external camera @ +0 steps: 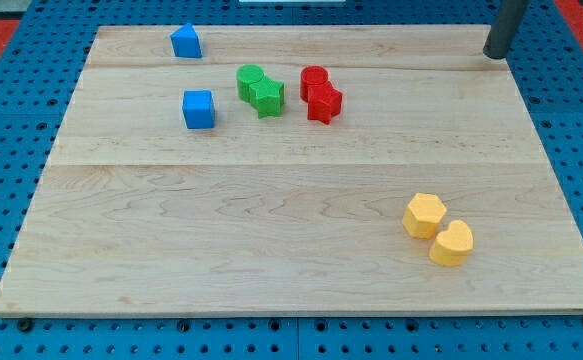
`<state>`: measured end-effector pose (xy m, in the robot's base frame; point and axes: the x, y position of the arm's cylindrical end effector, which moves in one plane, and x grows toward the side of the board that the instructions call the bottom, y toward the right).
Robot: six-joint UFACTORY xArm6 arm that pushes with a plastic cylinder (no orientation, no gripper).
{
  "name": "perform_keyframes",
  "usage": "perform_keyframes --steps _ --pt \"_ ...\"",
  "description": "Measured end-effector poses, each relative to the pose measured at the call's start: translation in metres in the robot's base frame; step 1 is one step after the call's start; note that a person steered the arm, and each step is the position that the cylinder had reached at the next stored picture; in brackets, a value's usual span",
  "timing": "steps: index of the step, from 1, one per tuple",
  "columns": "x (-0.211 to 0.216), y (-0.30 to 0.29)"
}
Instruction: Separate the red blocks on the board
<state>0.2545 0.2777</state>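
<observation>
Board (301,230): pale wood, flat, smooth-looking; blocks should slide on it readily.

Rod: enters at the board's 1 o'clock corner. My tip (495,56) is a bare end with no jaws, so nothing opens, closes or is gripped. It rests at the board's far edge, well apart from every block.

Yellow pair: hexagon (424,215) and heart-like block (452,243), touching, at 4 o'clock on the board.

Blue blocks: cube (199,109) at 10 o'clock; house-shaped block (186,41) at 11 o'clock.

Green pair: round block (249,80) and star (268,97), touching.

Task items: red round block (314,80) and red star (324,102), touching, at 12 o'clock on the board, just beside the greens. The star sits at the round block's 5 o'clock.

Handling, by judgement: small, light, rigid, not fragile; likely to spin if pushed off centre. No hold is possible; push one red squarely on a side face near the seam, away from the greens.
</observation>
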Motion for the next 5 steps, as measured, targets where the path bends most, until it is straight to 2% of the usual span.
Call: perform_keyframes --steps 1,2,3,4,5 --pt "-0.001 0.003" --pt "-0.043 -0.017" --pt "-0.051 -0.044" --pt "-0.057 -0.114" --pt "-0.009 -0.176"
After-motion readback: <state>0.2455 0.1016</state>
